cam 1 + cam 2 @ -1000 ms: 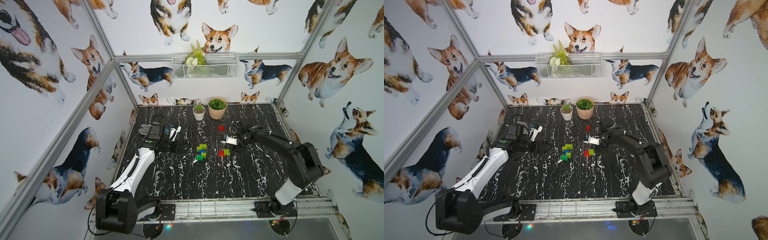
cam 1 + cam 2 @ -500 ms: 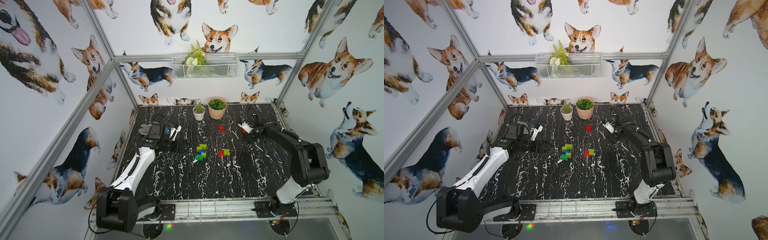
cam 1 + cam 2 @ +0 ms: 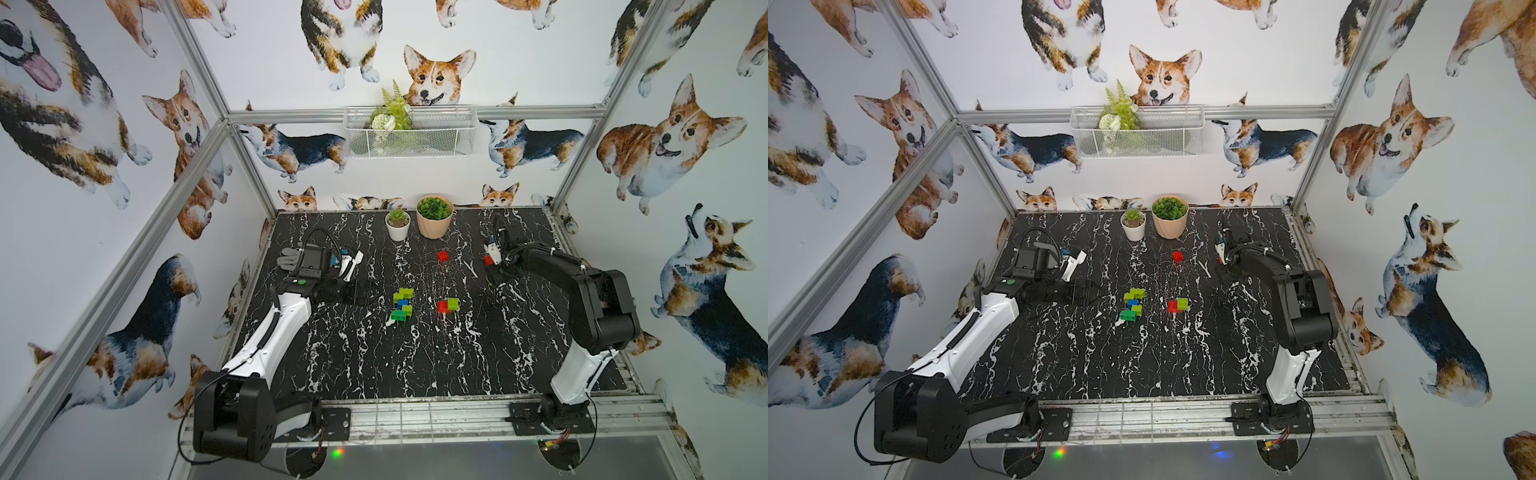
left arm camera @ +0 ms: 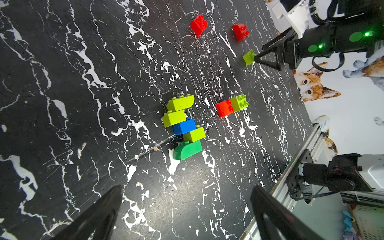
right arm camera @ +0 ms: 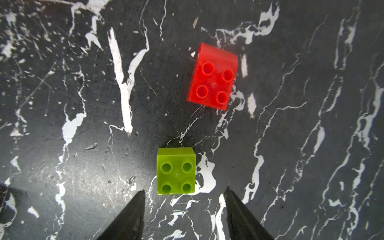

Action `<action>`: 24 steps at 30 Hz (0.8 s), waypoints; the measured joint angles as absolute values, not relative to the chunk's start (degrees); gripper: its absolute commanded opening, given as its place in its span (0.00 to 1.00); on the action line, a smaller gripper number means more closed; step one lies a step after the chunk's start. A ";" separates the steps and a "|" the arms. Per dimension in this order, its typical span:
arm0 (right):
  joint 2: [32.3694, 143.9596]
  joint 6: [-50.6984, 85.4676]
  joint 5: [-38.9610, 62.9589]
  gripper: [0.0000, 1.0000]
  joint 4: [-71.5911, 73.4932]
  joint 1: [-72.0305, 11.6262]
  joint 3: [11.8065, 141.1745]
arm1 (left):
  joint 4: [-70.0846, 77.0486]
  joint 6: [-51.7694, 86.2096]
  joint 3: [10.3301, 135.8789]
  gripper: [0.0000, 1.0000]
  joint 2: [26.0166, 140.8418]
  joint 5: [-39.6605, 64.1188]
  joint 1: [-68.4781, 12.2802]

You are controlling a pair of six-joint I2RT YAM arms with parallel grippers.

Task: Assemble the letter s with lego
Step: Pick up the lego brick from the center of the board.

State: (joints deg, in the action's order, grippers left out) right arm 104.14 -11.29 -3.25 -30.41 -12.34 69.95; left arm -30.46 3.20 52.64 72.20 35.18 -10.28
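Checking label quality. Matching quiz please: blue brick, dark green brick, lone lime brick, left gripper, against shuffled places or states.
1 blue brick
2 dark green brick
3 lone lime brick
4 left gripper

A jaws wide open, empty
B end of the assembly
C middle of the assembly
D at the right gripper, ungripped

Pairs: 1-C, 2-B, 3-D, 4-A

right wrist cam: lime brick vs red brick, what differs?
Shape: the lime brick is a plain square block; the red brick is longer, one side curving down past its studs.
Pose: the red brick is turned slightly against the lime brick.
Place: the lime brick lies right at the tips of the open right hand; the red brick lies farther off, apart.
Both: studs up, four studs, loose on the table.
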 measured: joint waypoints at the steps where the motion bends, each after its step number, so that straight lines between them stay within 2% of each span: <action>1: 104.73 -10.74 -2.94 0.57 -30.63 -12.34 70.26 | -30.33 3.20 52.58 1.00 72.20 35.20 -10.28; 5: 106.24 -9.69 -2.81 0.51 -30.81 -12.34 71.07 | -30.30 3.20 52.36 1.00 72.20 35.20 -10.28; 16: 108.42 -6.11 -0.89 0.49 -31.75 -12.51 72.36 | -30.15 3.20 52.12 1.00 72.51 35.22 -10.31; 24: 109.25 -4.14 -1.32 0.42 -32.32 -13.98 72.51 | -30.15 3.20 52.12 1.00 72.73 35.24 -10.31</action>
State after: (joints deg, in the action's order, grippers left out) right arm 109.25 -4.14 -1.32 -32.32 -13.98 72.51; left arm -30.15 3.20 52.12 72.73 35.24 -10.31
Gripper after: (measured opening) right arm 0.446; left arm 0.998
